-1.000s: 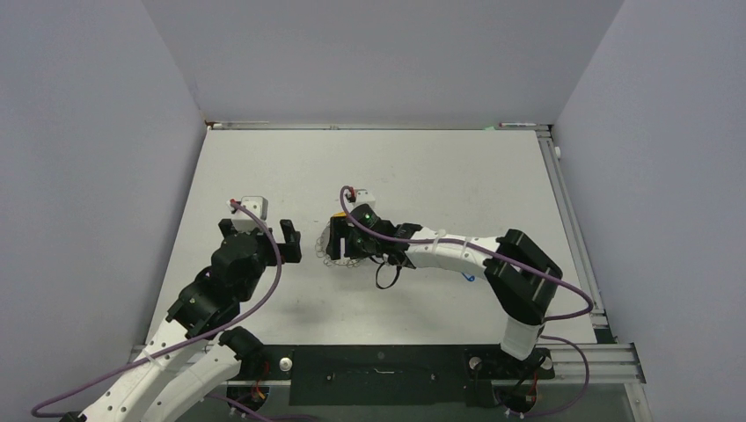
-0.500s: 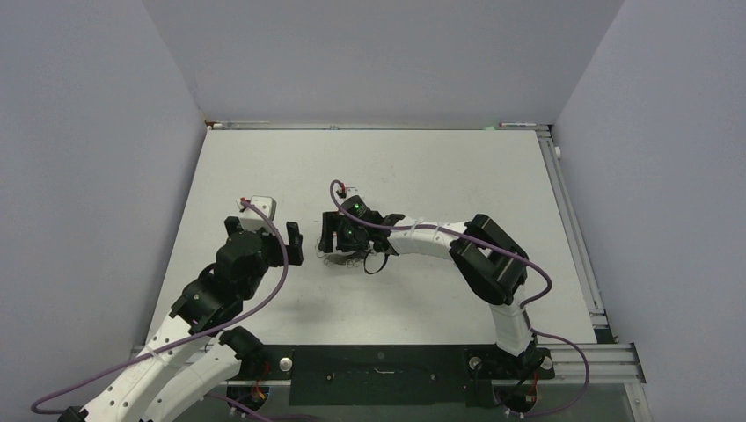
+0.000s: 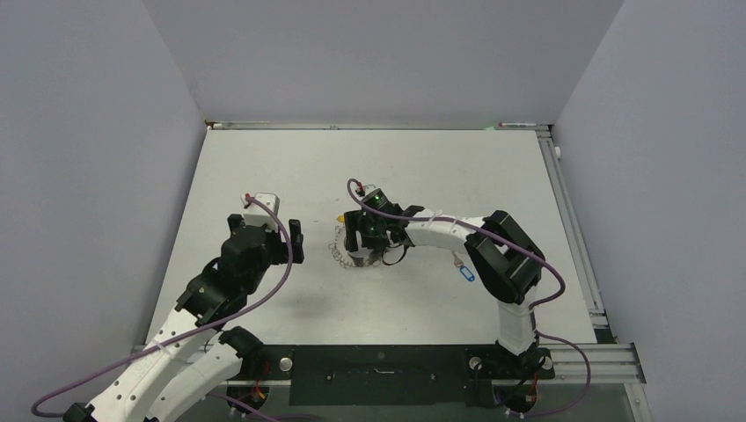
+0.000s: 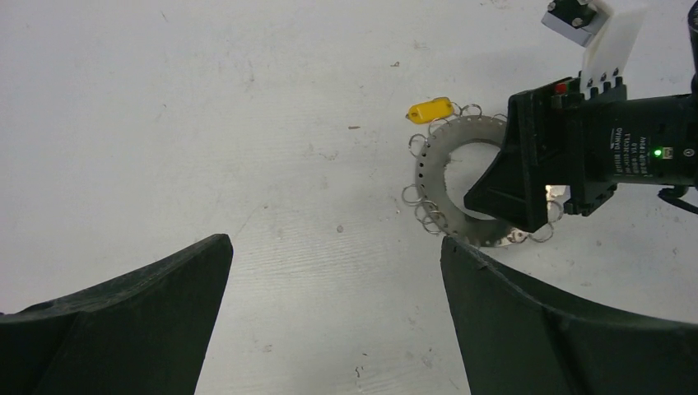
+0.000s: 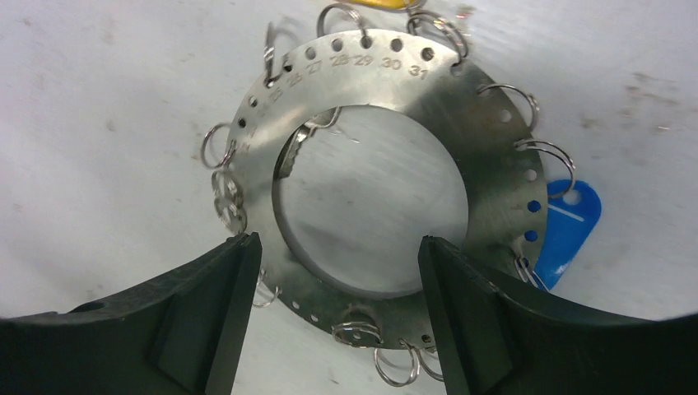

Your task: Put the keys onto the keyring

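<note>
The keyring is a flat grey metal ring with numbered holes and small wire loops round its rim; it lies flat on the table. A yellow-tagged key lies at its far edge. A blue-tagged key lies half under its right side. Another blue-tagged key lies apart, beside the right arm. My right gripper hovers open just above the ring's near part, its fingers astride it and holding nothing. My left gripper is open and empty, left of the ring.
The white table is walled at the back and both sides. A metal rail runs along its right edge. The right arm's forearm stretches across the middle, with a purple cable looping over it.
My right gripper swung left, then back right over the ring, and its jaws widened a little. The left gripper edged slightly toward the ring, still open.
</note>
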`<state>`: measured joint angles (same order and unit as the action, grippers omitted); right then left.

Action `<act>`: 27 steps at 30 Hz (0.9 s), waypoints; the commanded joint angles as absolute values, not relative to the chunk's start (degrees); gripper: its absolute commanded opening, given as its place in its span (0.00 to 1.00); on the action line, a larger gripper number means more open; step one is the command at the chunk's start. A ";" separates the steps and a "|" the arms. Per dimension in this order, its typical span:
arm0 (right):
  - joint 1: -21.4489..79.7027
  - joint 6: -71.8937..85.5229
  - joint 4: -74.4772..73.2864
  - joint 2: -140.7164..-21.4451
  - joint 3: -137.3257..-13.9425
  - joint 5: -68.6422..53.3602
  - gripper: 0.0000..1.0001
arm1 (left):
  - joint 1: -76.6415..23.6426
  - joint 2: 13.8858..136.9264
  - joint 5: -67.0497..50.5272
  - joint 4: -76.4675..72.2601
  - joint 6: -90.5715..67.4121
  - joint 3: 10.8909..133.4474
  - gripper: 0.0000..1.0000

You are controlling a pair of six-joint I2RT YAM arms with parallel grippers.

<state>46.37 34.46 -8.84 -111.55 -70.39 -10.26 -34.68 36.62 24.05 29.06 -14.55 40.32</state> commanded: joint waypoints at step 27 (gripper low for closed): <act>29.88 31.62 -5.58 -86.19 -46.67 -16.03 0.55 | -30.06 39.50 12.42 23.38 -11.94 42.24 0.97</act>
<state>31.38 28.86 -12.53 -86.63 -48.18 -10.09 -30.63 39.44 14.94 26.59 -12.71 40.34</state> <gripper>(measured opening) 0.575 0.972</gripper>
